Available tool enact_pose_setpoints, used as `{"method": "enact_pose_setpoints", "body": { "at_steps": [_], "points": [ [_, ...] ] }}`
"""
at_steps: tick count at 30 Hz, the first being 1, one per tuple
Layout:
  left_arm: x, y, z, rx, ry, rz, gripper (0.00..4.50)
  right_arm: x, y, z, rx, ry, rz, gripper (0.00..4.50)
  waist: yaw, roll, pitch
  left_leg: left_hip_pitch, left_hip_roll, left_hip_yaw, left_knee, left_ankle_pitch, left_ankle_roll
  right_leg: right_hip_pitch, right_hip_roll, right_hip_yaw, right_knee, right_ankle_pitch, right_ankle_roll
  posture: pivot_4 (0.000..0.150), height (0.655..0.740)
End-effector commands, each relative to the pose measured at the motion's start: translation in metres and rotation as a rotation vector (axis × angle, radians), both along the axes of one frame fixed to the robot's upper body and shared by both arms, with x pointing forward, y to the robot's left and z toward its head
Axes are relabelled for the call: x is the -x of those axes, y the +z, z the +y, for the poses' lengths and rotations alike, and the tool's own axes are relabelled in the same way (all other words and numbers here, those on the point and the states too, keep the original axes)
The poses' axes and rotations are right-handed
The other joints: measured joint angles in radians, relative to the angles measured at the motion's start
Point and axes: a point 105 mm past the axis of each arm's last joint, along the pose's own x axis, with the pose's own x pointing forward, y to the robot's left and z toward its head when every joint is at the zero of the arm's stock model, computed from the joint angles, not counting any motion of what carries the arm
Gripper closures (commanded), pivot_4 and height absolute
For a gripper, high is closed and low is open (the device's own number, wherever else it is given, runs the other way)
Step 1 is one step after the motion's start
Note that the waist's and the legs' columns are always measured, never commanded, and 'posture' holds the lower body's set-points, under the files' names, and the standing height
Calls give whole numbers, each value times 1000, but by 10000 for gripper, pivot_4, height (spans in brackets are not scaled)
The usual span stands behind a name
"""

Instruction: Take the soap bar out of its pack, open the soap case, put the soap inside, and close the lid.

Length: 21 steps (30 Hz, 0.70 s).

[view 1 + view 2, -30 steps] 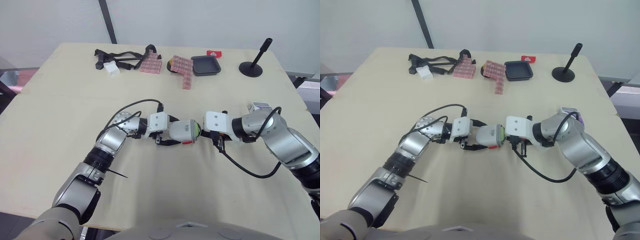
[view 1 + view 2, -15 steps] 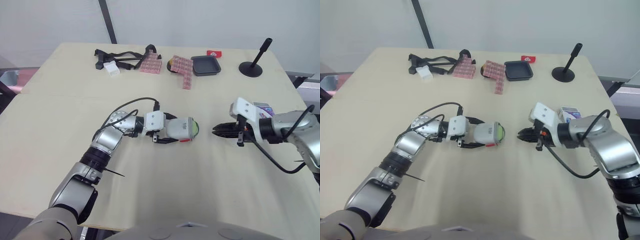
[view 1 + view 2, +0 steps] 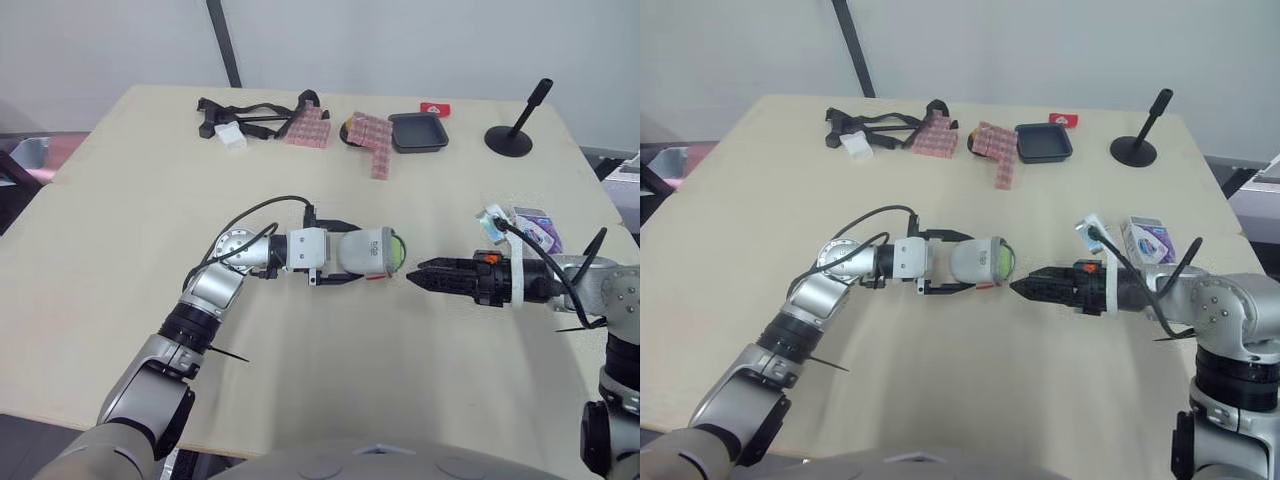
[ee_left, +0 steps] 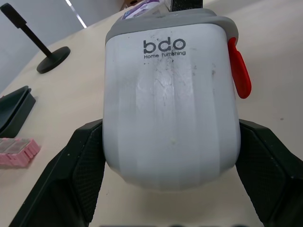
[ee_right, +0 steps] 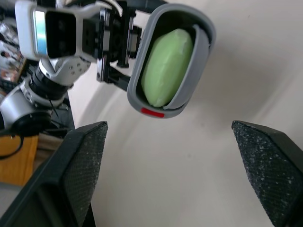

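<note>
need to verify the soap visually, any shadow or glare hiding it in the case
Right wrist view: soap evenly lit, no glare, inside the open soap case, which throws a soft shadow on the table. Left wrist view: faint sheen on the case, logo legible.

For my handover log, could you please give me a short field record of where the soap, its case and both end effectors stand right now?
left end effector: shut on the soap case
soap case: on its side, open end facing the right end effector
soap: green bar inside the case
right end effector: open, empty, just short of the case's mouth
soap pack: on the table by the right arm
remaining step: close the case
</note>
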Motion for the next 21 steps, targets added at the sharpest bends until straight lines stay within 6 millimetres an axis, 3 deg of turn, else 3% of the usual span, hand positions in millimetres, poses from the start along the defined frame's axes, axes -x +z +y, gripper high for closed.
{"method": "enact_pose_setpoints", "body": {
  "at_steps": [1,9,21],
  "points": [
    [4,18,-3,71,-7,-69,10662,3,8,1,-69,2,-8,134,1,0,0,0,0,0,0,0,0,0,0,0,0,0,0,1500,7400],
    [5,21,-7,92,-2,-91,10662,2,-1,14,-42,-21,2,134,1,0,0,-1,-2,0,0,0,0,0,0,0,0,0,0,1500,7400],
    [13,17,-13,71,-52,-111,10662,-2,6,32,-83,8,-8,134,0,0,0,-1,-3,0,0,0,0,0,0,0,-1,0,0,1500,7400]
  ]
}}
